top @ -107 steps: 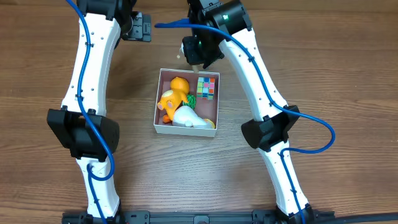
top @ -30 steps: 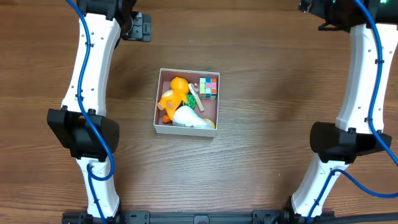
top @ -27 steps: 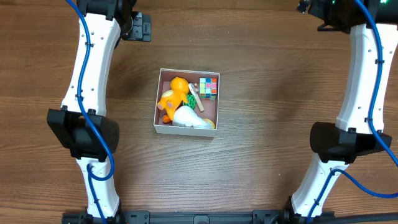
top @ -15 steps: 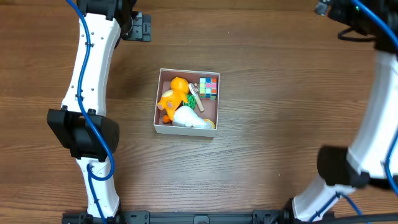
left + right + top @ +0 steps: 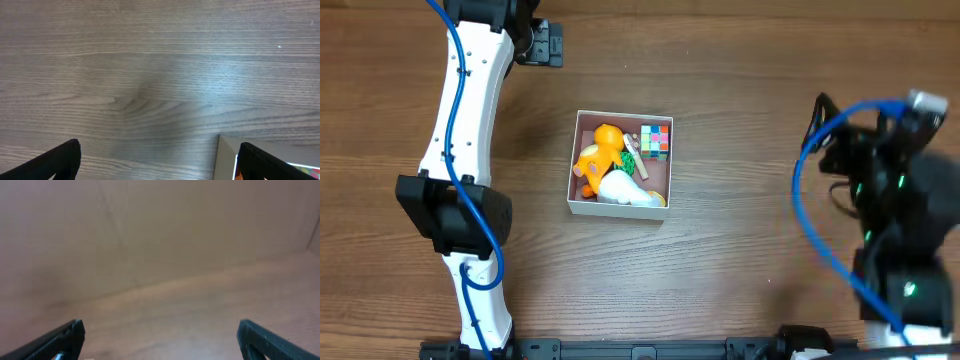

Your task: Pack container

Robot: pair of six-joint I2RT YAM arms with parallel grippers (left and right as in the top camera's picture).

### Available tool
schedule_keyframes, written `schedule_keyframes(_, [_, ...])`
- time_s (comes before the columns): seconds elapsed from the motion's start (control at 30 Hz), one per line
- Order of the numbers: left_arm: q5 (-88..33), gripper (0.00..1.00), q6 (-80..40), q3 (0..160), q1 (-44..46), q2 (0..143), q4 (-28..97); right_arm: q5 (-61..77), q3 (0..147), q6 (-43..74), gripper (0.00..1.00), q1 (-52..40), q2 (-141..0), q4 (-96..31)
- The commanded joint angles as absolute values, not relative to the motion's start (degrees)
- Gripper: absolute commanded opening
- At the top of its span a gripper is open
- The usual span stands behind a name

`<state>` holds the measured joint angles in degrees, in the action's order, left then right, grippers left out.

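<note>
Left hand (image 5: 159, 149) and right hand (image 5: 160, 329) gape empty; white toy (image 5: 620, 187) heaped at container (image 5: 615, 210) rim may spill if nudged

Wide-open left tool (image 5: 160, 162) and right tool (image 5: 161, 341), arms well apart.

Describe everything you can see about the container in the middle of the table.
The container is a shallow, open square box with thin white outer walls and a dull reddish-brown inside, and it looks like cardboard. It sits flat on the wooden table, near its middle and slightly turned. Inside lie an orange toy, a white toy and a multicoloured cube, which nearly fill it. Nothing else touches it.
</note>
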<state>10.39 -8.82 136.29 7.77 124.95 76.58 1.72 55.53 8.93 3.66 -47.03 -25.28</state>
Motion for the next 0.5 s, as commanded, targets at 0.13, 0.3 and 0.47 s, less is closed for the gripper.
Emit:
schedule_keyframes(0.13, [10.9,1.0,-8.3,137.4,7.5,125.3,76.5,4.1,23.8,8.9,1.0,3.4,-24.2,2.7])
schedule_keyframes(0.3, [10.9,1.0,-8.3,137.4,7.5,125.3,76.5,4.2,7.8,5.3,1.0,0.6,-13.6,16.6])
schedule_keyframes(0.47, [10.9,1.0,-8.3,137.4,7.5,125.3,76.5,4.2,4.3,5.3,1.0,0.4,-6.9,15.7])
